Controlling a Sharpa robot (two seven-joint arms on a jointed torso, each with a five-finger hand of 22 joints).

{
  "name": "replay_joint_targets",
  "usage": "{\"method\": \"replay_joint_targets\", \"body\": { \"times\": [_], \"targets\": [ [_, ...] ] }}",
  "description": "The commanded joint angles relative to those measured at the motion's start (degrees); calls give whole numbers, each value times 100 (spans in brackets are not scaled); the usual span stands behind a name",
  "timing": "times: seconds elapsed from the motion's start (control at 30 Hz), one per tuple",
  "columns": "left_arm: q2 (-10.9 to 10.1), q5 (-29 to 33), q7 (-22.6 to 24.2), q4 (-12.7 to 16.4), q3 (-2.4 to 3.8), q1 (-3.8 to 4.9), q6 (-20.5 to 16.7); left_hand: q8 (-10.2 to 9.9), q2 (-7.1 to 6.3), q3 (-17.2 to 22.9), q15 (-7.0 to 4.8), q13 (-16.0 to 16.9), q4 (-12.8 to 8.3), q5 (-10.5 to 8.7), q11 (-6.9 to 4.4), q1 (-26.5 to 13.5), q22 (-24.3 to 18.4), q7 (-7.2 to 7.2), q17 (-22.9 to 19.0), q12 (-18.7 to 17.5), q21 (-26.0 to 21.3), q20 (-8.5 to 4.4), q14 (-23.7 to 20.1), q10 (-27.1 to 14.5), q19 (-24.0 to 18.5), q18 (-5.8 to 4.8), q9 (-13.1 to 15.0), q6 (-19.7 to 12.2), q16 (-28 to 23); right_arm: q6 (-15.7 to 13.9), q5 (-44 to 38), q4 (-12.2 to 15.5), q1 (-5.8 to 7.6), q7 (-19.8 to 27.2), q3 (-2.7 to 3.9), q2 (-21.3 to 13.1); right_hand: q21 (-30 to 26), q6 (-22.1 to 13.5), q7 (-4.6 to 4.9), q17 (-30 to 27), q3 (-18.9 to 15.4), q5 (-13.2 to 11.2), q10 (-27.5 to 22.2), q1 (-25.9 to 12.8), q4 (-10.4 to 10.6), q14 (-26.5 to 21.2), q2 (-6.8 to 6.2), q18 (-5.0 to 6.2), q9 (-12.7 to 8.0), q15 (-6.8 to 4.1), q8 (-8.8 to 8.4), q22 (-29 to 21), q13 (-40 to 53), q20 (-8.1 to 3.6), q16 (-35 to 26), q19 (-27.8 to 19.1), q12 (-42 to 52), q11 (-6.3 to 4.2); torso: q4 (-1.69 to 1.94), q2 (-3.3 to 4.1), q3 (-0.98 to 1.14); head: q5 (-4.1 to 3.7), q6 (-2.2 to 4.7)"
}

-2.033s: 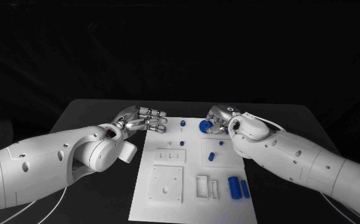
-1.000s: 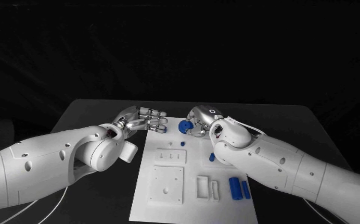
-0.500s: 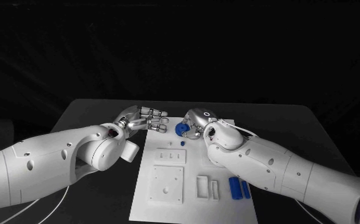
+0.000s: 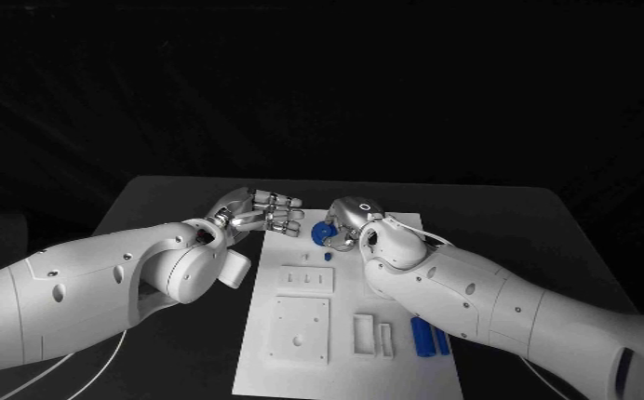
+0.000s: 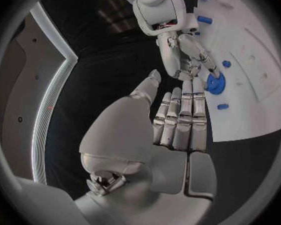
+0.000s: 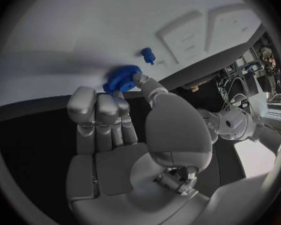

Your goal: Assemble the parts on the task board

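The white task board (image 4: 306, 363) lies in the middle of the table. My right hand (image 4: 349, 221) is over the middle of the board's far end and pinches a blue gear (image 4: 324, 231) between thumb and fingers; the right wrist view shows the gear (image 6: 122, 84) at my fingertips just above the board (image 6: 84, 30). My left hand (image 4: 263, 210) hovers close beside it at the board's far left edge, fingers stretched out and holding nothing. In the left wrist view my left hand (image 5: 178, 122) points at the gear (image 5: 215, 83) held by the right hand (image 5: 184, 52).
A small blue peg (image 4: 330, 255) stands on the board near the gear, seen too as the peg (image 6: 148, 55). Two blue cylinders (image 4: 427, 336) lie at the board's near right. White raised blocks (image 4: 297, 328) and slotted pieces (image 4: 372, 335) sit on its near half.
My right hand has carried the blue gear leftward across the far end of the board, ending close to my left hand. The left hand has barely moved.
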Motion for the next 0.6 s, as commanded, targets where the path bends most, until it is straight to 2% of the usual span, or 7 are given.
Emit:
{"method": "replay_joint_targets", "body": {
  "times": [0.03,0.17,0.27,0.33,0.4,0.5,0.6],
  "targets": [
    [18,-14,42,6,4,7,60,29,13,-11,23,8,-23,23,20,-18,-7,-2,10,26,15,9,-27,-20,-28,16,4,-32,-15,158,-3,-57,-34,-20,-30,38,-46,-75,9,-11,-70,-269,-40,34,38,-9,4,-7,-12,-7,-8,647,-30,-16,-36,205,-40,3,-10,5,5,3,4],
    [28,-14,40,-2,4,7,62,29,13,-11,23,8,-23,23,20,-18,-7,-2,10,26,15,9,-27,-20,-28,16,4,-32,-15,144,57,-95,-34,8,-47,74,-84,-125,15,-31,-232,-622,-57,25,263,-11,19,7,-12,5,-6,641,-70,0,-58,208,-65,17,-4,0,3,-3,11],
    [31,-14,39,-4,4,7,63,29,13,-11,23,8,-23,23,20,-18,-7,-2,10,26,15,9,-27,-20,-28,16,4,-32,-15,137,133,-97,-33,43,-58,77,-121,-177,13,-47,-447,-828,-78,-158,812,-10,8,14,-11,15,-5,640,-106,11,-76,218,-77,28,0,-1,-1,-6,10],
    [30,-14,38,-4,4,7,62,29,13,-11,23,8,-23,23,20,-18,-7,-2,10,26,15,9,-27,-20,-28,16,4,-32,-15,121,170,-89,-33,56,-62,66,-127,-204,10,-49,-459,-945,-86,-337,1092,-10,-47,17,-9,14,-2,641,-118,12,-78,225,-77,31,-3,-1,1,3,12],
    [28,-14,37,-4,4,7,61,29,13,-11,23,8,-23,23,20,-18,-7,-2,10,26,15,9,-27,-20,-28,16,4,-32,-15,103,209,-74,-33,66,-64,47,-138,-218,10,-44,-514,-1092,-88,-464,1285,-10,-78,18,-9,18,-2,641,-127,16,-73,228,-77,35,-6,-1,6,8,14],
    [21,-14,37,-1,4,7,59,29,13,-11,23,8,-23,23,20,-18,-7,-2,10,26,15,9,-27,-20,-28,16,4,-32,-15,31,253,-17,-33,81,-66,-6,-138,-229,10,-43,-793,-1088,-89,-430,1750,-6,-113,19,-7,18,1,644,-138,19,-68,237,-67,40,-16,-1,7,16,17],
    [15,-14,38,0,4,7,58,29,13,-11,23,8,-23,23,20,-18,-7,-2,10,26,15,9,-27,-20,-28,16,4,-32,-15,-126,289,89,-34,92,-66,-91,-128,-234,9,-39,-896,-1071,-80,-426,1903,-7,-125,19,-8,20,-1,647,-139,17,-63,243,-59,38,-20,1,9,21,21]
  ]
}}
